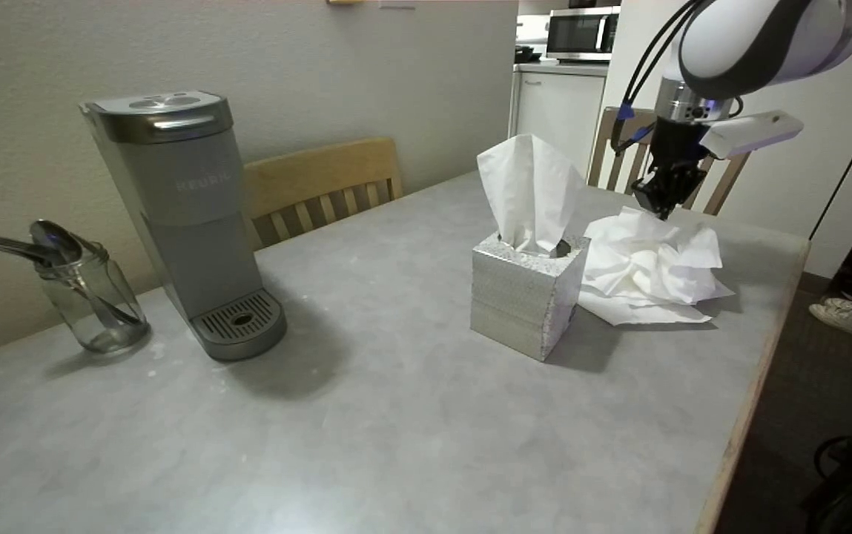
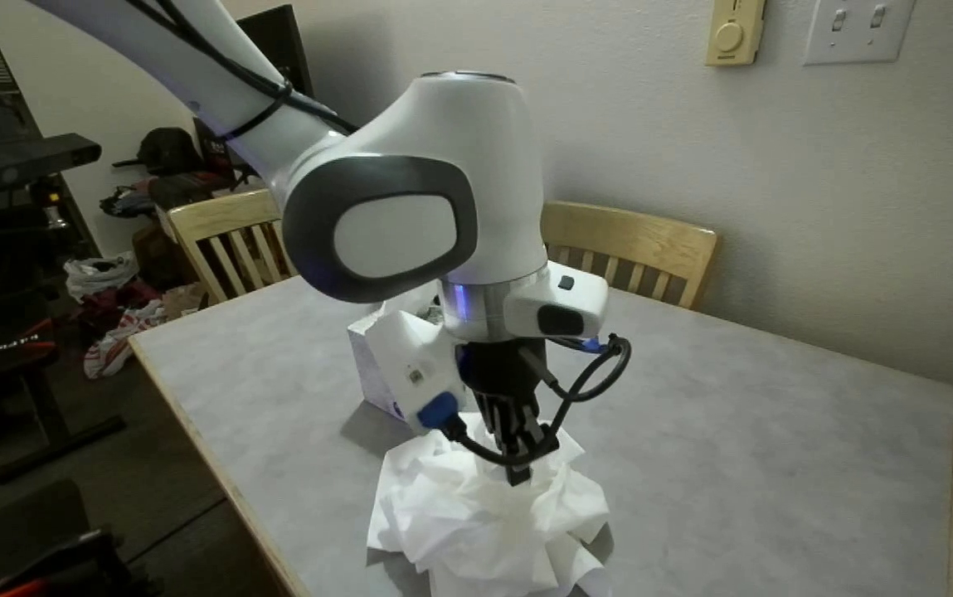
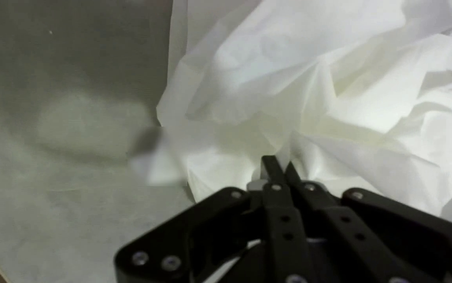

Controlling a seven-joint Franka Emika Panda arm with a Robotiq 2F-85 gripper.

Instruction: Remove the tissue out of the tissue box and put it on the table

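The silver tissue box (image 1: 509, 300) stands on the grey table (image 1: 366, 423), with a white tissue (image 1: 528, 194) sticking up from its top opening. In an exterior view the box (image 2: 375, 385) is partly hidden behind the arm. Several crumpled white tissues lie in a pile (image 1: 641, 263) beside the box; the pile also shows in an exterior view (image 2: 493, 531) and fills much of the wrist view (image 3: 320, 90). My gripper (image 1: 655, 210) points down at the top of the pile. In the wrist view its fingertips (image 3: 283, 165) are together with a fold of tissue pinched between them.
A grey Keurig coffee maker (image 1: 192, 215) and a glass jar (image 1: 103, 311) with cutlery stand on the table's far side from the arm. Wooden chairs (image 1: 322, 178) stand along the table's edges. The pile lies near a table edge (image 1: 755, 386).
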